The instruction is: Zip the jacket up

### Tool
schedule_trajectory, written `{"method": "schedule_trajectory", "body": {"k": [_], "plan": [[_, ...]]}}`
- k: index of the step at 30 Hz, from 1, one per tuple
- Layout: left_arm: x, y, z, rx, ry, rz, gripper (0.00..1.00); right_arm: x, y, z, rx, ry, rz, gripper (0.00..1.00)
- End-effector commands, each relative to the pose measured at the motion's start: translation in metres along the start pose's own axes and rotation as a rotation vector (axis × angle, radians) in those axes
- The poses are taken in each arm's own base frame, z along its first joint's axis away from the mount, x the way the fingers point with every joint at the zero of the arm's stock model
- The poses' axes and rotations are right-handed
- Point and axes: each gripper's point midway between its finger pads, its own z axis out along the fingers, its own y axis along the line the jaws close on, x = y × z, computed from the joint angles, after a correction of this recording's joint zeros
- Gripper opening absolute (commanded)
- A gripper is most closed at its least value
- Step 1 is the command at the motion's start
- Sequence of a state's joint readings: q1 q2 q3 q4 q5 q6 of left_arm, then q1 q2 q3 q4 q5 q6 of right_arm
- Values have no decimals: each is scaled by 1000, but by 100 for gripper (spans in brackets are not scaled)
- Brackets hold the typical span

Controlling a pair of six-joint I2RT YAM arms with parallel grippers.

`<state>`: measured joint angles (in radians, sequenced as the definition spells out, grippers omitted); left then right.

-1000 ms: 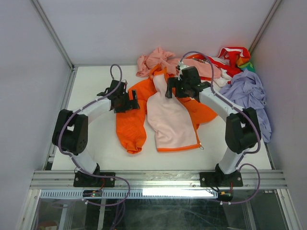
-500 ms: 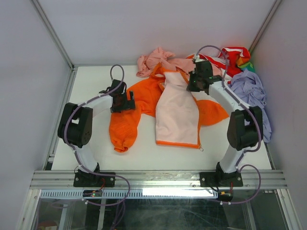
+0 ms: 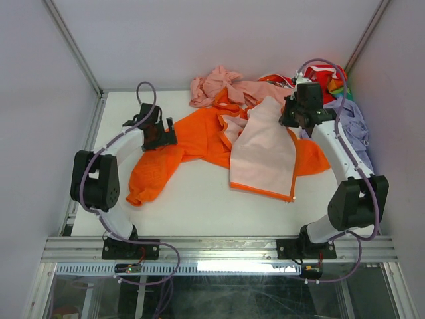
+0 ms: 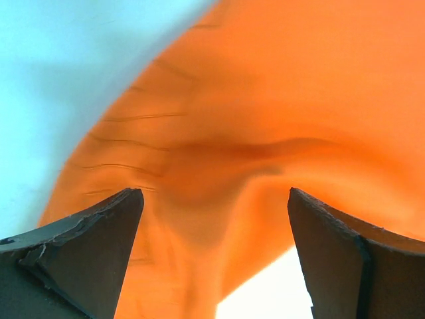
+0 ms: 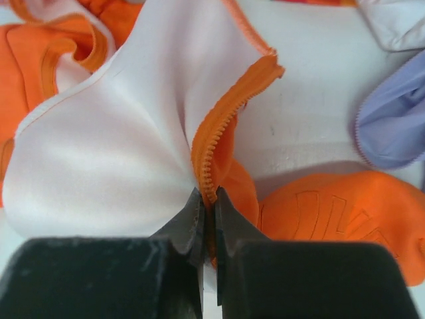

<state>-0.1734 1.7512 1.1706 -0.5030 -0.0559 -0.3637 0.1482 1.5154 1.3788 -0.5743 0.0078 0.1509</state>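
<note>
Plainly, the jacket (image 3: 199,136) lay spread open on the counter (image 3: 199,203). The right claw (image 5: 207,206) pinched shut on a sliver of its zipper edge (image 5: 219,126), so a hard tug could slip it. The left claw (image 4: 216,219) gaped wide over orange cloth, apparently gripping nothing.

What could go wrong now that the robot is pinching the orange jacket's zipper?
The right gripper pinches only the thin zipper edge of the jacket, so the fabric could slip out if it is pulled. The left gripper is open over orange fabric and grips nothing, so the jacket might slide instead of spreading flat. The lilac garment lies close to the right arm and might get dragged along.
</note>
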Motion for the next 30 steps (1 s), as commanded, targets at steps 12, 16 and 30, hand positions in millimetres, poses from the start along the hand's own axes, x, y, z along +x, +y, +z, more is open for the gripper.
{"method": "schedule_trajectory", "body": {"k": [12, 16, 30], "plan": [[-33, -253, -103, 710, -212, 223, 92, 13, 45, -14, -229, -4, -6, 0], [-26, -273, -84, 760, -180, 246, 89, 14, 50, -14, -251, -4, 4, 0], [-101, -185, -111, 472, -323, 286, 0, -43, 27, -20, -66, -116, -43, 0]]}}
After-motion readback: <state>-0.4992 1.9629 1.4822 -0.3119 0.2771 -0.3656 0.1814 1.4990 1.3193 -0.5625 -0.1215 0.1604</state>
